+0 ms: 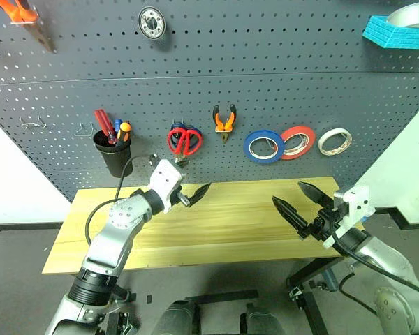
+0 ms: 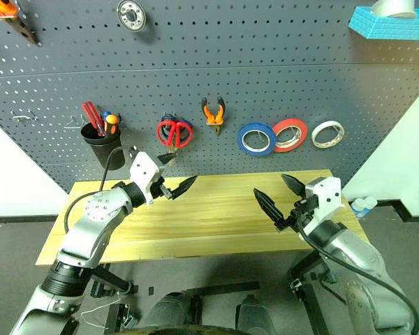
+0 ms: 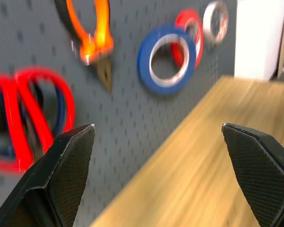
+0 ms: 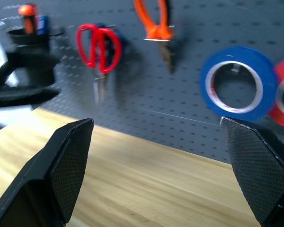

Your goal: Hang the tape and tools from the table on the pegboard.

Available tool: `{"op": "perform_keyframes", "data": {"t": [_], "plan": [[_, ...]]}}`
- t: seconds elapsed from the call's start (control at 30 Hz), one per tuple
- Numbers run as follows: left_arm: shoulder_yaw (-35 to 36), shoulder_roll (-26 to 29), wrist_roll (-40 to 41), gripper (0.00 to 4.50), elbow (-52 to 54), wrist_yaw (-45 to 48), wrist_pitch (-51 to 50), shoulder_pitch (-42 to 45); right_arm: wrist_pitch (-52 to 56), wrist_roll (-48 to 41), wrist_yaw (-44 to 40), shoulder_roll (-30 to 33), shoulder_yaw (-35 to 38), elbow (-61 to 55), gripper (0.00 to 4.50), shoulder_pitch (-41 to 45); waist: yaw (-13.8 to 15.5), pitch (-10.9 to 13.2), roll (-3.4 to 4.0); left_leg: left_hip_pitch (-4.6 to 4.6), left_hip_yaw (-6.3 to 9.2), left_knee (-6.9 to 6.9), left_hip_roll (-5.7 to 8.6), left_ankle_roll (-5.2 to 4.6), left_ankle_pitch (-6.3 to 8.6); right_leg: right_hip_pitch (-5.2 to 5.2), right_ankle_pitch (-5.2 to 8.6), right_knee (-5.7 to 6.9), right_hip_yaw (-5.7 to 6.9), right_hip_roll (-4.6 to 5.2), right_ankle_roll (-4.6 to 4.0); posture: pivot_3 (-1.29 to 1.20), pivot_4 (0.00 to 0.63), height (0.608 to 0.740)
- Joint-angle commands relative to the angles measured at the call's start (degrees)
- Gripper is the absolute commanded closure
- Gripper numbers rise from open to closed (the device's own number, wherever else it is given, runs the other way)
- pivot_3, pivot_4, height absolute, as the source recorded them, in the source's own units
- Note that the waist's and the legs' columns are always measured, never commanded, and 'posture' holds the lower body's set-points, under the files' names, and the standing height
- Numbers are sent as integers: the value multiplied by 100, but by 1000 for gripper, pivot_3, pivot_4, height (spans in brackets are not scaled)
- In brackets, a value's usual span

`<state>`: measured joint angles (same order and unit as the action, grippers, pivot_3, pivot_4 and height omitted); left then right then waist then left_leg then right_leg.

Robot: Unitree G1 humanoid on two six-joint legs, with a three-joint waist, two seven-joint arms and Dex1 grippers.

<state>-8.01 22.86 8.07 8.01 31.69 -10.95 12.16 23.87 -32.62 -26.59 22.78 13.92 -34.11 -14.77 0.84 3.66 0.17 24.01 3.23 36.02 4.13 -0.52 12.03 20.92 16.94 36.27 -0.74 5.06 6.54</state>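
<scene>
Over on the left of the pegboard (image 1: 216,63) hangs a black cup (image 1: 113,155) with a few handles poking out of it, red ones plus a blue and an orange tip, but what tools they belong to I can't make out. Right of it in a row across the middle of the head view: red-handled scissors (image 1: 185,139) (something blue sits behind them, mostly hidden), orange-and-black pliers (image 1: 224,121), a blue tape roll (image 1: 264,146), a red tape roll (image 1: 297,142) overlapping it a bit, then the whitish tape (image 1: 334,141) at the right end. So it's all up on hooks, and the wooden table (image 1: 216,223) below has a bare top. Both arms reach in well above the table from the lower corners. The left gripper (image 1: 187,188) points toward the centre-right with its jaws spread wide, holding nothing. The right gripper (image 1: 300,202) points up-left, jaws also wide apart and empty. At the top edge of the frame, an orange-handled thing (image 1: 21,12) upper left and a blue block (image 1: 398,31) upper right are partly cut off; a round metal disc between them is fully in view.
</scene>
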Motion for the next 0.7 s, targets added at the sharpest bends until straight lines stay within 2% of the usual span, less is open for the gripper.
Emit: {"op": "perform_keyframes", "data": {"t": [0.03, 0.17, 0.27, 0.47, 0.53, 0.7], "plan": [[180, 168, -292, 21, -141, -75, 700, -268, -456, 311, 264, -292, 20, -162, 0, -320, -4, -24, 23, -1, 0, -2, 0, 0, 0, 1, 1, 0, -2, 1, -1, -16, 0, 740], [340, 115, -317, 21, -490, -238, 1055, -702, -928, 634, 445, -682, 26, 181, 0, -738, -5, -70, 58, -7, -4, -10, 0, 0, 1, 3, 2, 0, -12, 2, -4, -8, 0, 740], [366, 118, -405, 21, -1016, -267, 1468, -970, -1502, 1292, 614, -882, -148, 757, 0, -994, -4, -117, 64, -14, -4, -16, 0, 0, 2, 2, 4, 0, -15, 2, -6, -3, 0, 740], [614, 59, -310, 21, -2049, -284, 2082, -1294, -2582, 1892, 682, -1184, -303, 1470, 0, -1356, -8, -136, 79, -43, -15, -45, 1, 1, 2, -6, 15, 0, -31, 7, -25, -10, 0, 740], [681, 87, -296, 21, -2178, -230, 2258, -1377, -2960, 1863, 625, -1286, -262, 1624, 0, -1483, -8, -139, 78, -46, -14, -52, 1, 1, 2, -6, 18, 0, -32, 7, -29, -14, 0, 740], [977, 4, -80, 21, -2252, -210, 2443, -1721, -3093, 1058, 208, -1490, -184, 1557, 0, -2043, -9, -167, 74, -48, -16, -69, 1, 1, 2, -4, 27, -4, -36, 13, -33, -18, 0, 740]]}}
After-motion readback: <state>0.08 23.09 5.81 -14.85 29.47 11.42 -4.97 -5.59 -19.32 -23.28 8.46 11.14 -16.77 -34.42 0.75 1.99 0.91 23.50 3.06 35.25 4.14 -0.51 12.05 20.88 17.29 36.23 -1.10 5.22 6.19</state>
